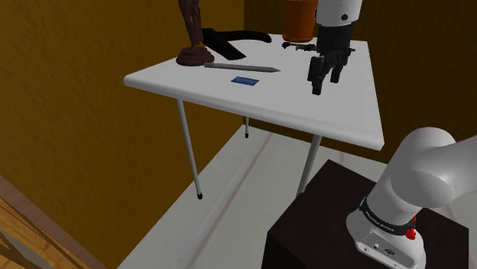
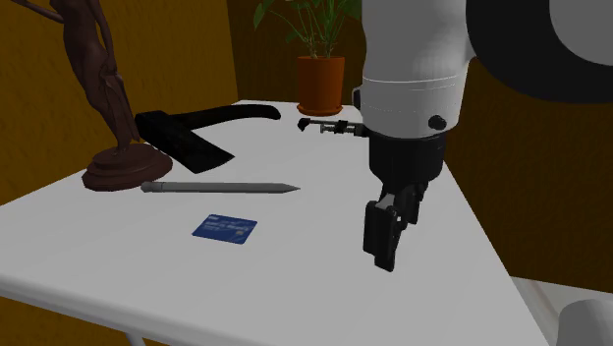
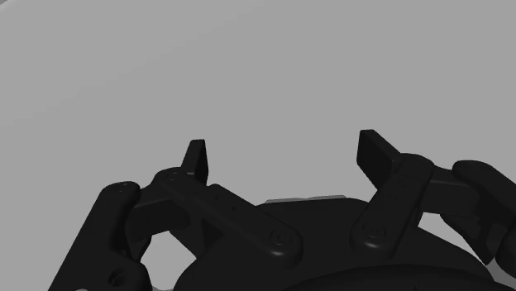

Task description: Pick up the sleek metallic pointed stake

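Note:
The stake (image 1: 241, 68) is a slim grey metal rod with a pointed tip, lying flat on the white table (image 1: 336, 118). In the second exterior view the stake (image 2: 218, 187) lies just in front of a brown statue base, its point toward my gripper. My black gripper (image 1: 322, 77) hangs above the table, well off to the shoulder view's right of the stake. From the second exterior view the gripper (image 2: 384, 234) hovers over bare tabletop. In the wrist view the gripper (image 3: 283, 155) is open, with nothing between its fingers (image 3: 194, 159).
A small blue card (image 2: 225, 229) lies near the stake. A brown statue (image 2: 110, 118), a black axe-like tool (image 2: 192, 128), a small dark clamp (image 2: 329, 127) and a potted plant (image 2: 319, 69) stand farther back. The table edge (image 1: 252, 115) is close.

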Available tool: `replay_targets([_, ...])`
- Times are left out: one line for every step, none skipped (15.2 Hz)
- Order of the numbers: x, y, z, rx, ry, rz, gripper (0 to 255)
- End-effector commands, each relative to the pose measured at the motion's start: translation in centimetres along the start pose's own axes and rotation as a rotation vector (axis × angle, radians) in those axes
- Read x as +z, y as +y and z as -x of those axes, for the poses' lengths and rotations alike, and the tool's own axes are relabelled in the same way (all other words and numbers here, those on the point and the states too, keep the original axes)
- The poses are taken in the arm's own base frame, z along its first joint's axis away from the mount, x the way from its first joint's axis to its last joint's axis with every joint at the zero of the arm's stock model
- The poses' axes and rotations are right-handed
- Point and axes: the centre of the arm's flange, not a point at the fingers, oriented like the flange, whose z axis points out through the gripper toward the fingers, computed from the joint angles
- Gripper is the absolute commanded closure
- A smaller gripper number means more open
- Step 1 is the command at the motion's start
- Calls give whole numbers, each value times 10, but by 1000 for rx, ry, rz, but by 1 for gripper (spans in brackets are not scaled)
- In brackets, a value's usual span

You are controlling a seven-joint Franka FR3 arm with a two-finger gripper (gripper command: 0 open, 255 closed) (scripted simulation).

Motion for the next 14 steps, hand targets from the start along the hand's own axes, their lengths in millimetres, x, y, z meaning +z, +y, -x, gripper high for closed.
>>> replay_targets([0, 0, 0, 0, 0, 0, 0])
replay_targets([-2, 4, -12, -28, 4, -2, 0])
replay_targets([-4, 7, -24, -55, 8, -5, 0])
replay_targets([-6, 10, -36, -83, 13, -7, 0])
replay_targets([-8, 12, -49, -111, 17, -10, 0])
replay_targets([-10, 14, -61, -138, 21, -12, 0])
replay_targets([-12, 16, -73, -166, 25, -14, 0])
replay_targets([-14, 18, -86, -194, 29, -17, 0])
replay_targets([-16, 19, -98, -221, 34, -19, 0])
replay_targets([-18, 20, -111, -249, 38, -22, 0])
replay_targets([-20, 20, -123, -276, 42, -24, 0])
replay_targets([-23, 20, -136, -304, 46, -27, 0])
replay_targets([-25, 20, -148, -332, 50, -29, 0])
replay_targets([-27, 19, -161, -359, 55, -31, 0])
